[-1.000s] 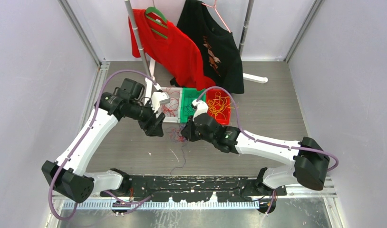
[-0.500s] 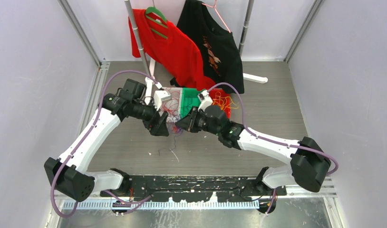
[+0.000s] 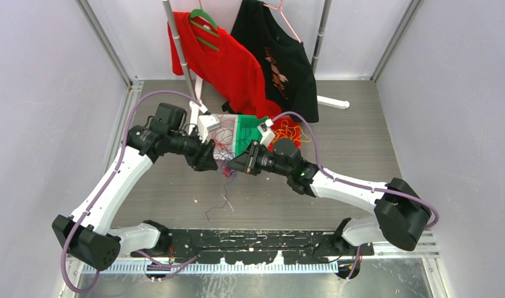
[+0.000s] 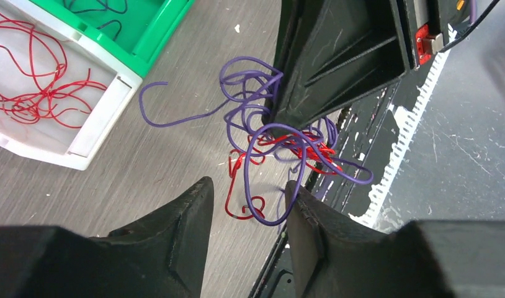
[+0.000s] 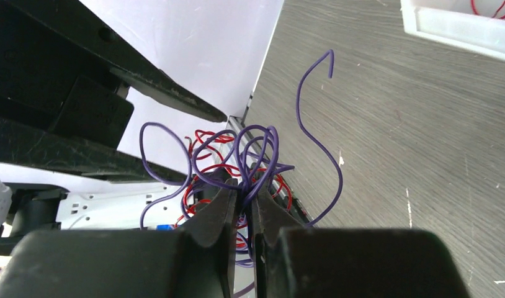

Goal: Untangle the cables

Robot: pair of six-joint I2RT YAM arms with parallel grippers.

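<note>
A knot of purple and red cables [image 4: 299, 146] hangs above the table. My right gripper [image 5: 244, 184] is shut on the knot [image 5: 256, 139], strands bulging out to both sides of its tips. My left gripper [image 4: 249, 183] faces it, open, with a purple loop and a red curl hanging between its fingertips; the loop brushes the right-hand fingertip [image 4: 298, 198]. From above, the left gripper [image 3: 211, 162] and right gripper [image 3: 236, 165] meet at the knot [image 3: 226, 169] just in front of the bins. One loose purple cable [image 3: 220, 205] hangs from the knot.
Three bins sit behind the grippers: a white one [image 3: 208, 124] holding red cables, a green one [image 3: 245, 138], and a red one [image 3: 291, 146] with yellow-orange cables. A clothes rack with a red shirt [image 3: 222, 65] and a black shirt [image 3: 281, 59] stands at the back.
The right gripper has lifted the knot and carried it back toward the bins. A purple strand still hangs from the knot. The left jaws have narrowed.
</note>
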